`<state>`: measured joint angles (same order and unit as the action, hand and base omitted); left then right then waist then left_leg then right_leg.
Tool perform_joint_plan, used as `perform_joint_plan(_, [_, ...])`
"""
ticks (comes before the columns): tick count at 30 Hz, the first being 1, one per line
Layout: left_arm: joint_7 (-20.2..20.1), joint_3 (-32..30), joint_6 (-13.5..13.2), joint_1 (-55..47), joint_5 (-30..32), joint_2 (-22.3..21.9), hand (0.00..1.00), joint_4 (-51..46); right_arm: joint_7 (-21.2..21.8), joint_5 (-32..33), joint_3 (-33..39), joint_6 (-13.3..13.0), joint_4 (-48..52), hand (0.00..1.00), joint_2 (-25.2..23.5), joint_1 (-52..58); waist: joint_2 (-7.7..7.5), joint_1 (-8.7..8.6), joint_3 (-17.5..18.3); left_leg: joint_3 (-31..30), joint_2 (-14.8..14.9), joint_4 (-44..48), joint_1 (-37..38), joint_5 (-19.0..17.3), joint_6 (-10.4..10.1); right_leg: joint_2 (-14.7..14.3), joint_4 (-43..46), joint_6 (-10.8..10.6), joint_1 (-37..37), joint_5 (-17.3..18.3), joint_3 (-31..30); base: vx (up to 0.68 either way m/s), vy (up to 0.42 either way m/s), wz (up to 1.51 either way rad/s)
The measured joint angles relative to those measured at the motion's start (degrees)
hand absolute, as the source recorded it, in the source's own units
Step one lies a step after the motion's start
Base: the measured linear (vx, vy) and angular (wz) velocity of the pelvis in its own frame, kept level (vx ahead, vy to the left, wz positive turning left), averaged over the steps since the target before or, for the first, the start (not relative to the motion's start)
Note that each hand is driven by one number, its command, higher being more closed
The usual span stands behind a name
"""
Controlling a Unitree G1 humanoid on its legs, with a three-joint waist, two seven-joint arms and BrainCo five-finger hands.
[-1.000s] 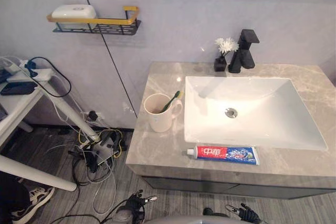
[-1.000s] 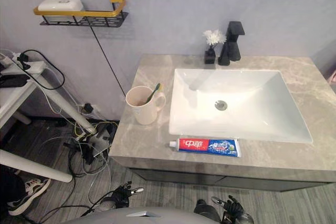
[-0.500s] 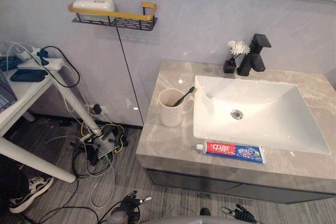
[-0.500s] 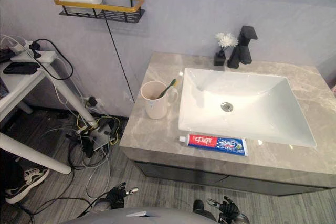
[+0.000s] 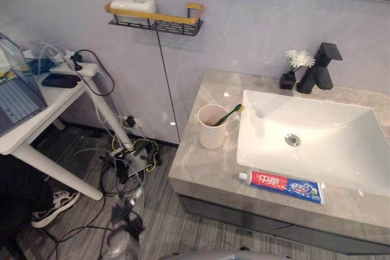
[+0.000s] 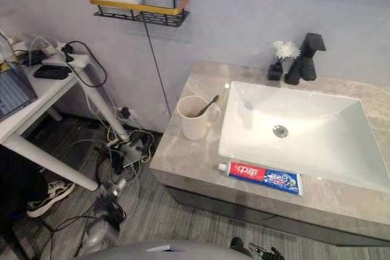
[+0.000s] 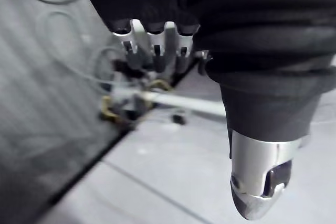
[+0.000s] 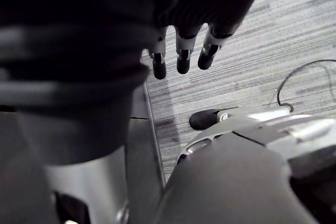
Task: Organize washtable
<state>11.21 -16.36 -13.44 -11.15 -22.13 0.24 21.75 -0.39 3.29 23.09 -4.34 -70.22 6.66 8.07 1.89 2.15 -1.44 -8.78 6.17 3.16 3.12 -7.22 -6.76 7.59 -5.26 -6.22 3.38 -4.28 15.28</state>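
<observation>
Toothpaste, a red-and-blue tube (image 5: 283, 185), lay flat on the grey marble tabletop (image 5: 201, 162) just in front of the white rectangular sink (image 5: 329, 144). Its long axis ran along the front edge, with the white cap toward the beige cup (image 5: 210, 131) holding a green toothbrush (image 5: 229, 114). The left robot hand (image 7: 155, 45) and right robot hand (image 8: 181, 53) hung below that edge, fingers slack and empty. The right seemed nearer.
</observation>
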Motion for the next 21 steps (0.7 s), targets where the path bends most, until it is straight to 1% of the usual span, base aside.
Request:
perform_joint_plan(1, [2.5, -1.3, -0.6, 0.0, 1.6, 0.0, 0.00, -7.5, -0.2, 0.0, 0.0, 0.0, 0.1, 0.00, 0.1, 0.4, 0.34, 0.12, 0.2, -0.5, -0.1, 0.0, -0.2, 0.1, 0.0, 0.1, -0.2, 0.0, 0.5, 0.0, 0.6, -0.09, 0.002, 0.15])
perform_joint_plan(3, [4.0, -1.6, -0.8, 0.1, 3.6, 0.2, 0.00, -12.4, -0.2, 0.0, -0.1, 0.0, 0.3, 0.00, 0.0, 0.7, 0.48, 0.07, 0.3, -0.9, -0.1, -0.1, -0.4, 0.2, 0.0, 0.2, -0.3, 0.0, 0.7, 0.0, 1.2, -0.08, -0.003, 0.19])
perform_joint_plan(4, [5.6, -1.2, -0.8, 0.0, 5.7, 0.2, 0.00, -19.9, -0.2, 0.0, -0.1, 0.0, 0.3, 0.00, 0.0, 1.0, 0.40, 0.30, 0.5, -1.2, -0.2, 0.0, -1.1, 0.2, 0.0, 0.3, -0.1, 0.0, 0.6, 0.1, 1.4, -0.07, -0.010, 0.18])
perform_joint_plan(5, [6.4, -0.4, -0.9, 0.1, 7.4, 0.3, 0.00, -24.6, -0.2, 0.0, -0.1, 0.0, 0.3, 0.00, 0.0, 1.3, 0.36, 0.54, 0.7, -1.4, -0.2, 0.1, -1.4, 0.2, 0.0, 0.3, 0.0, -0.1, 0.5, 0.2, 1.5, -0.07, -0.010, 0.16])
perform_joint_plan(6, [7.2, 0.9, -0.9, 0.1, 9.4, 0.7, 0.00, -29.2, -0.2, 0.0, 0.0, 0.0, 0.3, 0.00, 0.0, 1.7, 0.37, 0.82, 1.2, -1.5, -0.2, 0.3, -1.8, 0.2, 0.0, 0.3, 0.0, -0.1, 0.3, 0.2, 1.6, -0.04, -0.005, 0.10])
perform_joint_plan(7, [8.3, 3.7, -1.1, 0.1, 13.0, 1.6, 0.00, -35.1, -0.1, 0.0, 0.1, 0.0, 0.4, 0.00, -0.1, 2.3, 0.39, 1.30, 1.6, -1.5, -0.2, 0.5, -2.0, 0.3, 0.0, 0.3, 0.0, -0.1, 0.3, 0.2, 1.6, -0.03, 0.001, 0.05])
perform_joint_plan(8, [8.5, 6.8, -1.5, 0.1, 15.0, 3.1, 0.00, -39.6, 0.1, 0.1, 0.7, 0.0, 0.5, 0.00, -0.2, 2.6, 0.39, 1.51, 1.8, -1.5, -0.3, 0.6, -2.0, 0.3, 0.0, 0.4, 0.0, -0.1, 0.3, 0.1, 1.6, 0.00, 0.000, 0.00])
perform_joint_plan(9, [8.4, 8.5, -1.9, 0.1, 16.1, 4.3, 0.00, -42.4, 0.2, 0.1, 1.4, 0.0, 0.5, 0.00, -0.3, 2.7, 0.41, 1.52, 2.0, -1.5, -0.4, 0.7, -2.1, 0.3, 0.0, 0.4, 0.0, -0.1, 0.3, 0.1, 1.7, 0.00, 0.000, 0.00])
perform_joint_plan(10, [7.6, 11.4, -2.6, 0.4, 17.9, 6.1, 0.00, -46.3, 0.5, 0.0, 2.4, 0.0, 0.5, 0.00, -0.5, 2.8, 0.47, 1.47, 2.2, -1.5, -0.4, 0.8, -2.2, 0.3, 0.0, 0.5, 0.0, -0.1, 0.2, 0.1, 1.6, 0.00, 0.000, 0.00])
perform_joint_plan(11, [5.7, 14.1, -3.3, 1.0, 20.1, 8.1, 0.00, -50.6, 0.5, 0.0, 3.2, 0.1, 0.5, 0.00, -0.6, 2.9, 0.59, 1.41, 2.5, -1.4, -0.6, 0.9, -2.3, 0.3, 0.0, 0.7, 0.0, -0.2, 0.1, 0.1, 1.6, 0.00, 0.000, 0.00])
perform_joint_plan(12, [4.4, 15.9, -3.7, 2.0, 22.5, 9.4, 0.00, -53.6, 0.9, 0.0, 4.5, 0.1, 0.4, 0.00, -0.7, 3.2, 0.39, 1.41, 2.7, -1.3, -0.8, 1.0, -2.4, 0.3, 0.0, 0.8, 0.0, -0.3, 0.0, 0.0, 1.4, 0.00, 0.022, -0.04])
perform_joint_plan(14, [3.0, 17.8, -4.7, 2.7, 25.5, 9.9, 0.00, -56.2, 1.7, 0.0, 5.2, 0.1, 0.4, 0.00, -0.7, 3.6, 0.80, 1.27, 3.4, -1.1, -0.9, 1.1, -2.4, 0.3, 0.1, 0.9, 0.0, -0.3, -0.1, 0.0, 1.2, 0.01, 0.016, -0.05])
perform_joint_plan(15, [2.3, 19.8, -4.8, 2.9, 27.3, 10.0, 0.00, -57.4, 2.1, 0.0, 6.2, 0.1, 0.3, 0.00, -0.7, 3.7, 0.98, 1.26, 3.6, -1.1, -0.9, 1.2, -2.4, 0.3, 0.1, 0.9, 0.0, -0.3, 0.0, 0.0, 1.2, 0.00, 0.000, 0.00])
perform_joint_plan(16, [1.6, 21.1, -4.8, 3.0, 27.7, 10.2, 0.00, -57.9, 2.3, 0.0, 6.4, 0.1, 0.3, 0.00, -0.7, 3.7, 1.00, 1.28, 3.6, -1.1, -0.9, 1.2, -2.4, 0.3, 0.1, 0.9, 0.1, -0.3, 0.0, 0.0, 1.2, 0.00, 0.000, 0.00])
perform_joint_plan(18, [-0.8, 26.0, -4.8, 3.7, 29.8, 11.7, 0.00, -58.8, 2.8, 0.0, 6.7, 0.1, 0.0, 0.00, -0.7, 3.7, 1.09, 1.27, 3.6, -1.1, -0.9, 1.3, -2.4, 0.3, 0.1, 0.8, 0.0, -0.3, 0.0, 0.0, 1.2, 0.00, 0.000, 0.00])
perform_joint_plan(19, [-1.3, 27.1, -4.8, 4.1, 30.3, 11.9, 0.00, -59.0, 2.9, 0.0, 6.7, 0.1, -0.1, 0.00, -0.7, 3.6, 1.10, 1.22, 3.6, -1.1, -0.9, 1.3, -2.4, 0.3, 0.1, 0.8, 0.0, -0.3, 0.0, 0.0, 1.1, 0.00, 0.000, 0.00])
perform_joint_plan(21, [-3.2, 30.8, -4.9, 4.8, 30.5, 12.1, 0.00, -59.5, 2.9, 0.0, 5.3, 0.1, -0.1, 0.00, -0.5, 3.3, 1.07, 0.54, 3.6, -0.7, -0.9, 1.5, -2.4, 0.1, 0.3, 0.8, 0.0, -0.3, -0.2, 0.0, 0.8, -0.01, 0.004, -0.07])
